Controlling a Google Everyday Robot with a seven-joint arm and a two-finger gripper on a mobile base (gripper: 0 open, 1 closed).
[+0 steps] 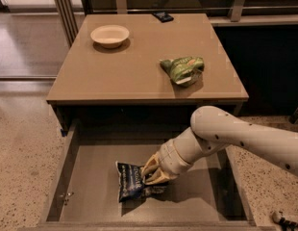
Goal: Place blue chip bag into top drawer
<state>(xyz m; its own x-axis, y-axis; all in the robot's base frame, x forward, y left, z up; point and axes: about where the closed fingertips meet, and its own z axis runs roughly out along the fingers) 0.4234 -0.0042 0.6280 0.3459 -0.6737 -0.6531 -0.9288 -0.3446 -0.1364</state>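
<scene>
The top drawer [91,167] stands pulled out below the table top, its flat grey-brown bottom showing. The blue chip bag [130,181], dark navy with white lettering, is inside the drawer near its middle, low over or on the bottom. My gripper [151,174] is inside the drawer at the bag's right edge, its yellowish fingers [150,166] closed on the bag's upper right corner. The white arm reaches in from the right.
On the table top [139,76] lie a green snack bag [183,69] at the right, a cream bowl [110,34] at the back left and a small dark object [163,17] at the back edge. Speckled floor lies on both sides of the drawer.
</scene>
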